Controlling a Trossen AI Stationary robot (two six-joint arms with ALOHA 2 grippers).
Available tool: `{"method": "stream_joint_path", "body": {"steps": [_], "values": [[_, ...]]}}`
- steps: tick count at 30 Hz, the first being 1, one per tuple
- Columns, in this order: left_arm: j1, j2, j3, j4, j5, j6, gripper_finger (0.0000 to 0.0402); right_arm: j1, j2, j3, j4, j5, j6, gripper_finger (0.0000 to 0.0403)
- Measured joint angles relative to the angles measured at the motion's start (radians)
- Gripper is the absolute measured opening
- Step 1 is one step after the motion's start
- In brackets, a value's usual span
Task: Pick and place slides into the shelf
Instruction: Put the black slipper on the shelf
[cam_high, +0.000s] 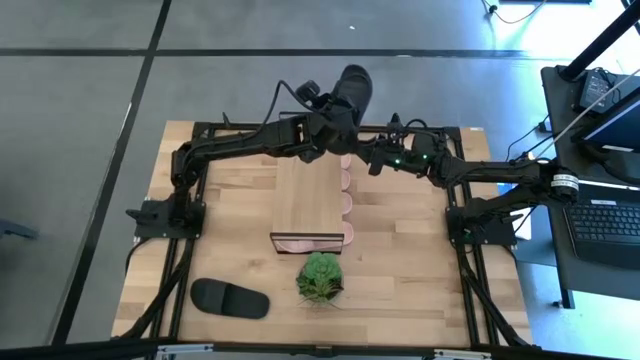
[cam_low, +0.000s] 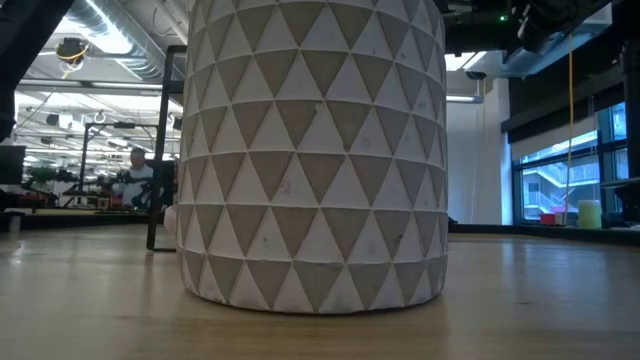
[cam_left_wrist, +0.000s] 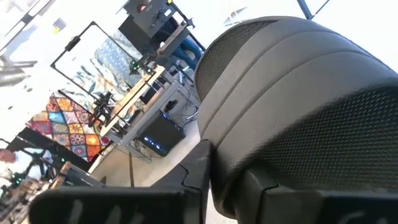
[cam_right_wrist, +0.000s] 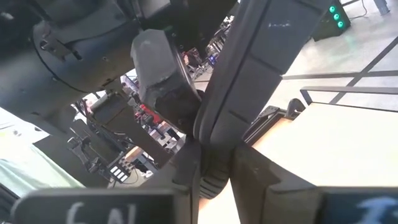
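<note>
One black slide (cam_high: 355, 88) hangs in the air over the far end of the shelf (cam_high: 310, 200), with both grippers on it. My left gripper (cam_high: 335, 118) reaches it from the table's left, and the slide's wide strap (cam_left_wrist: 298, 106) fills its wrist view. My right gripper (cam_high: 360, 150) comes from the right and sees the slide edge-on (cam_right_wrist: 255, 68). A second black slide (cam_high: 230, 298) lies flat on the table at the near left. Pink slides (cam_high: 346, 205) stick out of the shelf's right side and near end (cam_high: 308, 243). My left gripper has the black slide between its two fingers (cam_left_wrist: 196, 177), just below the strap (cam_left_wrist: 239, 165). One finger pad (cam_right_wrist: 163, 74) lies flat against the slide's face. The fingers come nearly level from the table's left. The slide is clear of the shelf. My right gripper pinches the slide's sole (cam_right_wrist: 217, 146) across its thickness, one finger (cam_right_wrist: 186, 174) on each face, near the end that points toward it. The fingers come level from the table's right. The slide stands steeply on end, clear of the shelf and table.
A green plant (cam_high: 320, 278) in a white triangle-patterned pot (cam_low: 310, 160) stands just in front of the shelf's near end and blocks most of the low view. Dark arm frames (cam_high: 165, 215) run along both table sides. A desk with a laptop (cam_high: 605, 225) stands off to the right.
</note>
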Motion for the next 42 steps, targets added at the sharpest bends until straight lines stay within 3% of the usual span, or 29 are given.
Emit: {"method": "stream_joint_path", "body": {"steps": [7, 18, 25, 32, 35, 38, 42], "values": [[-0.006, 0.0, 0.0, -0.008, -0.01, -0.016, 0.0078, 0.0, 0.0, 0.001, -0.006, -0.002, -0.002, 0.0065], [-0.045, -0.005, 0.0, -0.02, -0.021, -0.027, 0.0187, 0.001, -0.005, 0.002, -0.01, -0.027, -0.003, 0.0064], [-0.098, -0.014, -0.002, -0.081, -0.139, 0.014, 0.0194, -0.014, -0.014, 0.003, -0.004, -0.055, -0.002, 0.0064], [-0.118, -0.091, -0.003, -0.19, -0.162, -0.032, 0.0195, -0.029, -0.018, 0.007, -0.006, -0.069, 0.002, 0.0064], [-0.122, -0.147, -0.002, -0.317, -0.077, -0.157, 0.0195, -0.051, -0.018, 0.007, -0.014, -0.138, 0.006, 0.0064], [-0.105, -0.217, -0.002, -0.495, 0.122, -0.356, 0.0195, -0.085, -0.018, 0.013, -0.04, -0.233, 0.007, 0.0064], [-0.066, -0.288, -0.005, -0.672, 0.312, -0.537, 0.0195, -0.143, -0.016, 0.116, -0.268, -0.368, -0.044, 0.0064]]}}
